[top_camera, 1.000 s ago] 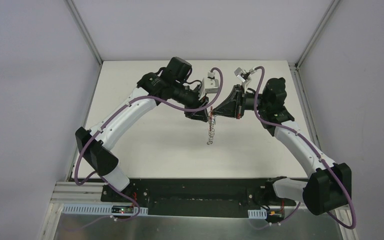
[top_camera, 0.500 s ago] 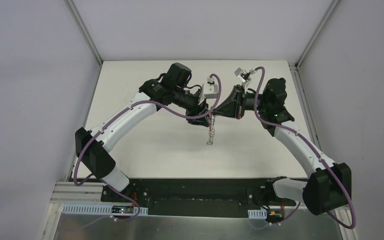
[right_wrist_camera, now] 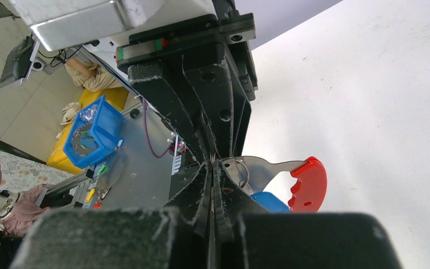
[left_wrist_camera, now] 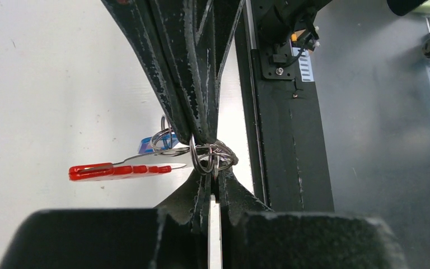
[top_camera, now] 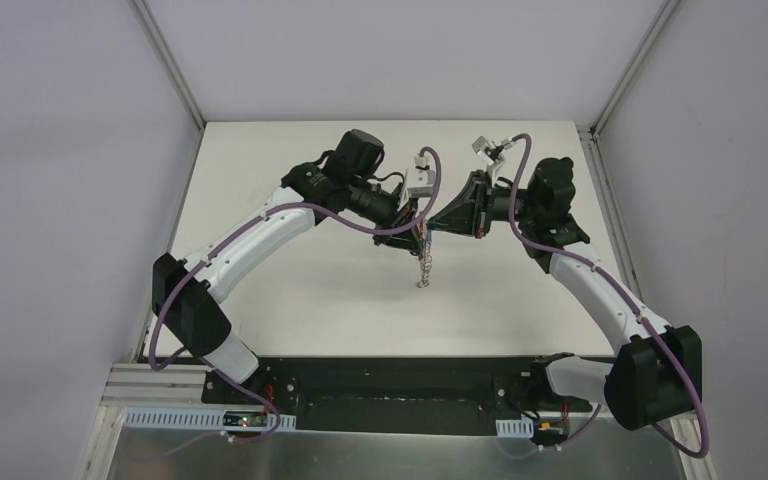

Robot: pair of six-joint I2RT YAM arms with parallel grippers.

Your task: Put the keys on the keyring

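above the middle of the counter, two grippers meet tip to tip on the keyring.
the left gripper and right gripper each pinch narrow on its cluster of rings. the red key juts sideways, the blue key sits just behind it, and the chain hangs below them.

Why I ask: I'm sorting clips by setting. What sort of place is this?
Probably a robotics lab cell: a white table boxed in by plain panels, robot arms bolted at its edge, a blue bin beyond.
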